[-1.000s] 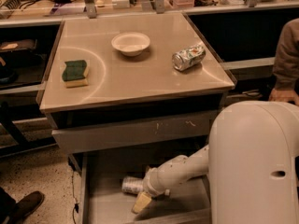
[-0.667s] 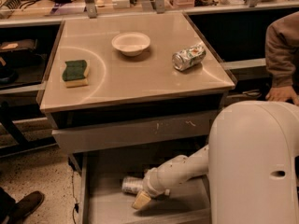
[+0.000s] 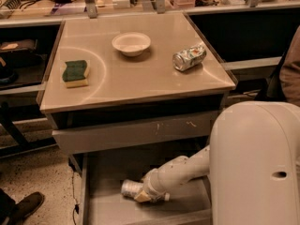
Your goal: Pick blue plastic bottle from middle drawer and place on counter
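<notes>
Camera view: claw [image 3: 144, 195] down in the middle drawer [image 3: 108, 206], blue plastic bottle [image 3: 131, 189] seemingly at its tip, whether it grips I cannot tell, so squeeze mid-body before lifting.

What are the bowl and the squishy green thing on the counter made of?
Round cream bowl: smooth, dull, maybe plastic or ceramic. Green-topped yellow sponge: soft foam, rough scrub layer. The end effector sits down in the open grey metal drawer.

no text can be read; end effector [image 3: 142, 195] in middle drawer [image 3: 114, 210]
</notes>
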You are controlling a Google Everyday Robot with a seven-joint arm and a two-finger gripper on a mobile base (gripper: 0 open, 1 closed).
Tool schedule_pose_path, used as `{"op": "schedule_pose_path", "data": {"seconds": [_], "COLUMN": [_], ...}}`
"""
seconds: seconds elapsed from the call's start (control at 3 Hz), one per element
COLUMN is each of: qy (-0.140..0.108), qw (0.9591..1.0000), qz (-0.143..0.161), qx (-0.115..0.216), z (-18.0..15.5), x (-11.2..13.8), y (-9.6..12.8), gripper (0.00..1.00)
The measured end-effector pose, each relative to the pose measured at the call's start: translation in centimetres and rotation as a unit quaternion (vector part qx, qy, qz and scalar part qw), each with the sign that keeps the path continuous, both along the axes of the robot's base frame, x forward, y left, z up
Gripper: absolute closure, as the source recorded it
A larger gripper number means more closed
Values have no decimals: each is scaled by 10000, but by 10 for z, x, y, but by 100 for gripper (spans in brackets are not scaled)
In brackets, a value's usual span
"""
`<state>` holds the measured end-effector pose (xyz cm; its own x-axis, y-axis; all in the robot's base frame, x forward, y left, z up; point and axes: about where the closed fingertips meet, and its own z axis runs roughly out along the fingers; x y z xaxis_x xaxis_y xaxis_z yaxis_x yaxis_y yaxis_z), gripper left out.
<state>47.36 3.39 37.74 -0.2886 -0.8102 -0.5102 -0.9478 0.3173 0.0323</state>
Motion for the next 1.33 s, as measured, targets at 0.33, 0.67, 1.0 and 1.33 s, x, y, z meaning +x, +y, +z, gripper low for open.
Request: {"op": "schedule_pose_path", "data": {"seconds": [0.33, 0.67, 1.0, 1.33], "qy": [0, 0, -13, 5], "qw": [10000, 10000, 10000, 9997], "qz": [0, 1, 6, -116], "qx": [0, 0, -59, -220], "z": [0, 0, 7, 30], "x": [0, 0, 0, 2], "y": [0, 0, -1, -5], "gripper": [89, 100, 100, 100]}}
